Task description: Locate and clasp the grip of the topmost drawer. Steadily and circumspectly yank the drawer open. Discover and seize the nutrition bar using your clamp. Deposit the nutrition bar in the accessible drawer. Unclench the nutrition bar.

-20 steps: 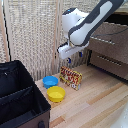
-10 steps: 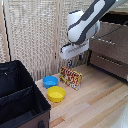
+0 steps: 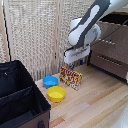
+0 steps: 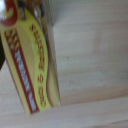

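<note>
The nutrition bar [image 3: 71,77] is a red-and-yellow printed packet standing on its edge on the wooden surface, just right of the bowls in the exterior view. My clamp [image 3: 71,64] hangs straight above it on the white arm, fingers pointing down and just above the packet's upper edge. The fingers are wide open. In the wrist view the nutrition bar [image 4: 35,65] fills one side, close and out of focus, with bare wood beside it. The black bin stands at the exterior view's left, its top open.
A blue bowl [image 3: 50,81] and a yellow bowl [image 3: 56,93] sit between the black bin and the packet. A brown wooden cabinet [image 3: 111,55] stands at the exterior view's right. A woven screen [image 3: 35,35] closes the back.
The wrist has shifted a little toward the exterior view's right and sunk slightly over the packet. The nutrition bar and the bowls have not moved.
</note>
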{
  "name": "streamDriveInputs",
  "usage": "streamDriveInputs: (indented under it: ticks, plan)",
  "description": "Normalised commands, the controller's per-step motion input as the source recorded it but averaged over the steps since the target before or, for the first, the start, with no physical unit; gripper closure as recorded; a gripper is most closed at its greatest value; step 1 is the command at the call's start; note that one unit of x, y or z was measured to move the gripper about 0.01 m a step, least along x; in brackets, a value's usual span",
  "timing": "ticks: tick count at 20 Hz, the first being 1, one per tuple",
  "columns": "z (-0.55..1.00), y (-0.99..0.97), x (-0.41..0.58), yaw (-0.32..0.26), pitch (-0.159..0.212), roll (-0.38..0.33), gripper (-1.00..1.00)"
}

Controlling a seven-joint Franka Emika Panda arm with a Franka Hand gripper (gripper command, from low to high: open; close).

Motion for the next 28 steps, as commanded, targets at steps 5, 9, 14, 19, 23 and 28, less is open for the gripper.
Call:
streamDriveInputs:
  ticks: [5, 9, 14, 19, 23, 28]
  plan:
    - [-0.22, 0.14, 0.335, -0.02, -0.079, 0.073, -1.0]
    - [-0.16, 0.06, 0.449, -0.003, -0.009, 0.073, -1.0]
    - [0.24, 0.0, 0.546, -0.034, 0.047, 0.089, -1.0]
    - [-0.01, -0.01, 0.197, -0.017, 0.163, 0.047, -1.0]
    - [-0.09, -0.02, 0.031, -0.006, 0.132, 0.0, -1.0]
    - [-0.08, 0.0, 0.011, -0.044, 0.118, 0.0, -1.0]
